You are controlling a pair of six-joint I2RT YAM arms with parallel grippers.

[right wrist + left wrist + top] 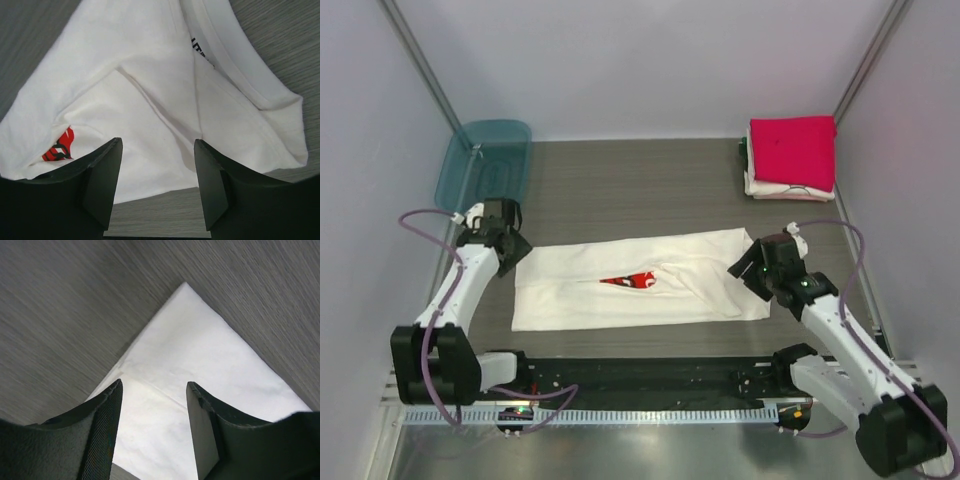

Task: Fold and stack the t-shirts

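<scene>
Cream-white cloth of the part-folded t-shirt (640,280) is laid mid-table, its long axis running left to right. Its left corner is overhung by the left gripper (512,247), jaws wide and empty. Its right end is overhung likewise by the right gripper (752,268), which is nearer the folded stack (792,158).

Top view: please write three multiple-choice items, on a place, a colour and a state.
1. Where is the folded stack? A. far right corner B. far left corner C. table middle
2. What colour is its top shirt? A. white B. red C. teal
3. How are the left gripper and right gripper? A. shut on cloth B. hidden C. open
Key: 1 A, it lies at the far right; 2 B, pinkish red shows on top; 3 C, each wrist view shows a wide gap, over the white shirt.
</scene>
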